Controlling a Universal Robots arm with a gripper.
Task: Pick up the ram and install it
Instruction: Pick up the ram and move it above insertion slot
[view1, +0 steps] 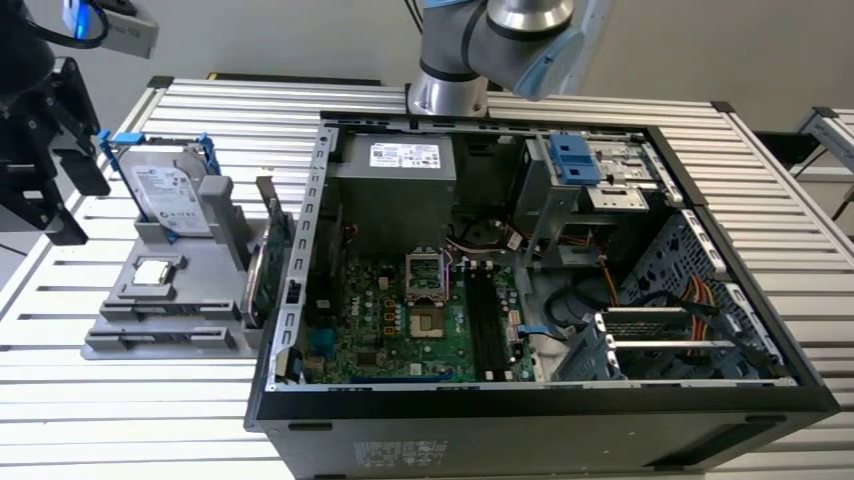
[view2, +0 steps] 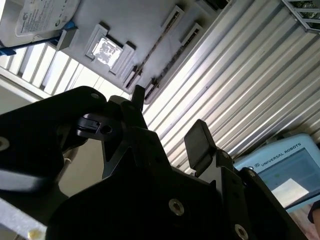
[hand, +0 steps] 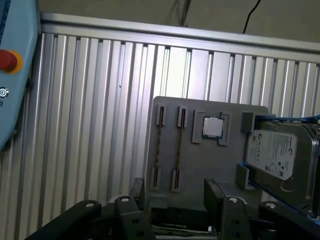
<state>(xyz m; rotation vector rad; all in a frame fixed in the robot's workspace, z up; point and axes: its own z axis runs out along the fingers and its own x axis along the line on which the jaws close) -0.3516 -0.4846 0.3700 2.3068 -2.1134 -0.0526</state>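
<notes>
A grey holder (hand: 210, 165) lies on the slatted table beside the computer case. Along its two long slots run thin dark strips (hand: 157, 146) seen edge-on; they look like the ram, and they also appear in the second wrist view (view2: 152, 47). My gripper (hand: 175, 200) hangs above the holder's near end, open, with nothing between its black fingers (view2: 200, 142). In the exterior view the gripper (view1: 67, 195) is at the far left, above and beside the holder (view1: 167, 330). The motherboard (view1: 400, 330) lies in the open case with its long black memory slots (view1: 483, 325) in view.
The holder also carries an upright hard drive (hand: 280, 160) and a square silver processor (hand: 213, 127). A green card (view1: 274, 265) stands between holder and case (view1: 534, 400). A blue pendant with a red button (hand: 12, 75) lies at the table's side.
</notes>
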